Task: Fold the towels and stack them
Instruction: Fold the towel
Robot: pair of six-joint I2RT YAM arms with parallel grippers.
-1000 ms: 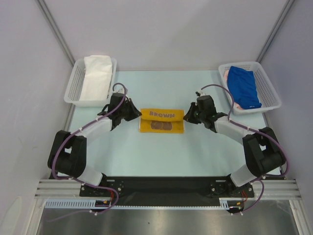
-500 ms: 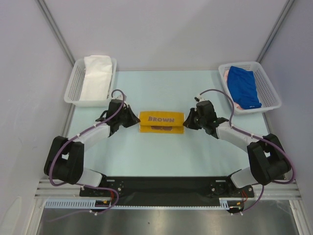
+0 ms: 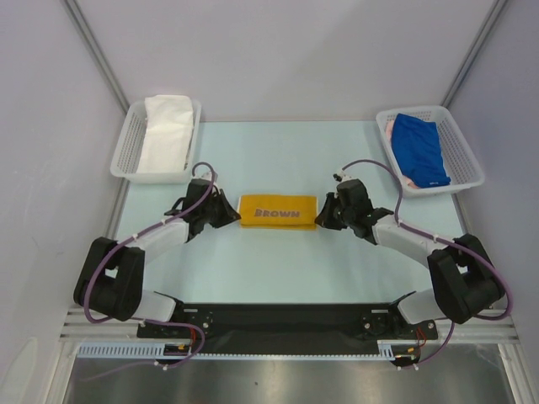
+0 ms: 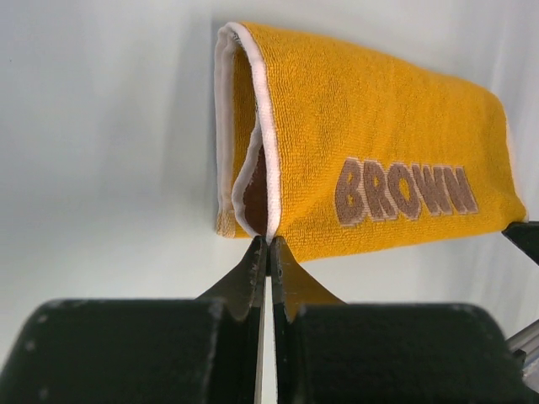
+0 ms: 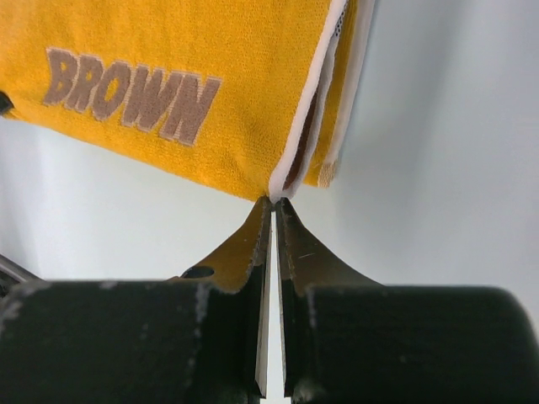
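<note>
Pale green worktop (image 3: 286,261) fills the floor of a grey-walled booth. At the worktop's far left corner, a white mesh basket (image 3: 125,156) holds a white towel (image 3: 164,130). At its far right corner, a second basket (image 3: 467,164) holds a blue towel (image 3: 421,147). At the worktop's middle lies the yellow towel (image 3: 278,211), folded into a narrow band with its long axis running left to right. It shows brown "BROWN" lettering on top, a white hem and a brown inner face. The left hand (image 3: 234,213) and the right hand (image 3: 322,217) each pinch the hem at one end, fingers nearly closed.
</note>
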